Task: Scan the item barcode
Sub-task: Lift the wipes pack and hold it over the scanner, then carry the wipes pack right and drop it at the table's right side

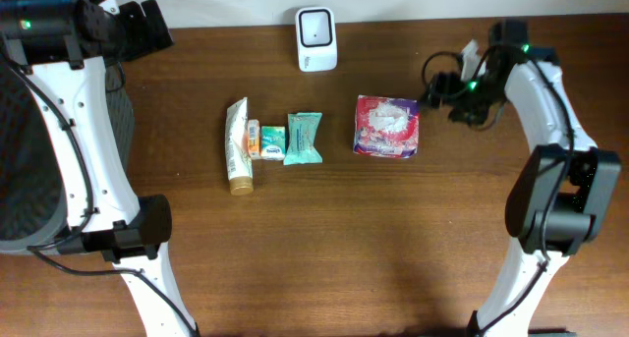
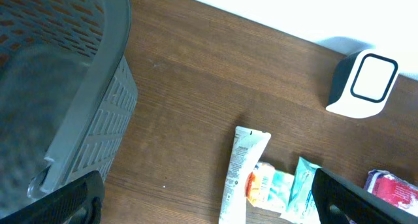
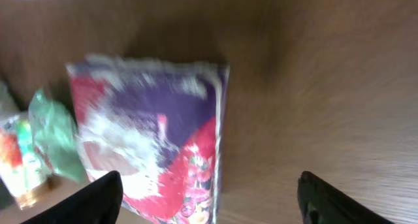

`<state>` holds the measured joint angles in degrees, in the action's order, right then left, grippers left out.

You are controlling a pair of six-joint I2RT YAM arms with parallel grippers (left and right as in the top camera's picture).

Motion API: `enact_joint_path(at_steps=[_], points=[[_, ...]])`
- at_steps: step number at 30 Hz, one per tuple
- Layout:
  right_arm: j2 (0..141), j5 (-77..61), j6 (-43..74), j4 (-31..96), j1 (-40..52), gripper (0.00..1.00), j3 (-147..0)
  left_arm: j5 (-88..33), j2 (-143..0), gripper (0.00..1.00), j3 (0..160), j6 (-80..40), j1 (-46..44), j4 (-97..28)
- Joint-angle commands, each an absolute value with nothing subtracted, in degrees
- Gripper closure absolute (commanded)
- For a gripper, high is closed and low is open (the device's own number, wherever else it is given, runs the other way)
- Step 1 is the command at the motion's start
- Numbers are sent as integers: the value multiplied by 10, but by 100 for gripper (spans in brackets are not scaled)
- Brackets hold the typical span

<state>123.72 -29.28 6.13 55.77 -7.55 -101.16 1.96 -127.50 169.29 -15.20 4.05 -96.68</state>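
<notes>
1. Two arms stand at a brown counter [image 1: 393, 239]; a red-and-purple packet [image 1: 387, 127] lies flat on it, right of centre.
2. Right tool [image 3: 209, 201]: its two dark fingertips [image 3: 91, 198] are spread wide at the lower corners of the wrist view and pinch nothing. The packet lies on the counter ahead of them, its right edge roughly level with the middle of the gap. From overhead, the tool hangs just to the right of the packet, toward the far edge, and is clear of it.
3. Left tool [image 2: 212, 199]: its fingers are spread fully apart and empty. It is held high at the far left corner, well apart from the packet, beside a grey mesh basket [image 2: 65, 87].
4. White scanner [image 1: 316, 39]: it stands upright at the far edge, to the left of and beyond the packet.
5. Left of the packet, a row lies in line: a green wipes pack [image 1: 304, 139], a small teal pack [image 1: 272, 142], a small orange box [image 1: 254, 139] and a cream tube [image 1: 238, 145], each touching or just beside its neighbour.
</notes>
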Motion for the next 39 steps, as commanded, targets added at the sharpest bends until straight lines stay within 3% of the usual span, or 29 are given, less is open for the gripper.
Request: enact_joint_path(at_steps=[1, 2, 3, 4, 5, 6, 10, 12, 16, 19, 24, 28, 32, 36, 38, 39], points=[[1243, -377, 49, 484, -65, 23, -915, 24, -1264, 1, 1698, -145, 41, -967], [1243, -401, 49, 425, -52, 23, -865, 24, -1264, 1, 1698, -145, 41, -967], [1243, -409, 50, 398, -43, 32, -842, 24, -1264, 1, 1698, -145, 41, -967], [1243, -410, 62, 380, -31, 51, -829, 24, -1264, 1, 1698, -145, 41, -967], [1243, -410, 85, 369, -21, 80, -826, 24, -1264, 1, 1698, -145, 41, -967], [1241, -437, 144, 335, -2, 96, -830, 24, -1264, 1, 1698, -145, 41, -967], [1241, -481, 295, 214, 38, 96, -984, 24, -1264, 1, 1698, -145, 41, -967], [1241, -369, 399, 59, 83, 96, -1025, 24, -1264, 1, 1698, -145, 41, -967], [1264, -219, 447, -72, 158, 96, -1025, 24, -1264, 1, 1698, -145, 41, -967], [1299, -173, 476, -88, 168, 96, -1025, 24, -1264, 1, 1698, -145, 41, -967], [1316, -217, 468, -69, 126, 96, -1032, 24, -1264, 1, 1698, -145, 41, -967], [1293, -347, 487, -46, 6, 96, -1091, 24, -1264, 1, 1698, -145, 41, -967], [1276, -353, 595, 166, -177, 96, -1091, 24, -1264, 1, 1698, -145, 41, -967], [1278, -282, 594, 288, -313, 96, -1090, 24, -1264, 1, 1698, -145, 41, -967], [1278, -264, 549, 298, -338, 96, -1089, 24, -1264, 1, 1698, -145, 41, -967], [1278, -262, 488, 301, -342, 84, -1089, 24, -1264, 1, 1698, -145, 41, -967]])
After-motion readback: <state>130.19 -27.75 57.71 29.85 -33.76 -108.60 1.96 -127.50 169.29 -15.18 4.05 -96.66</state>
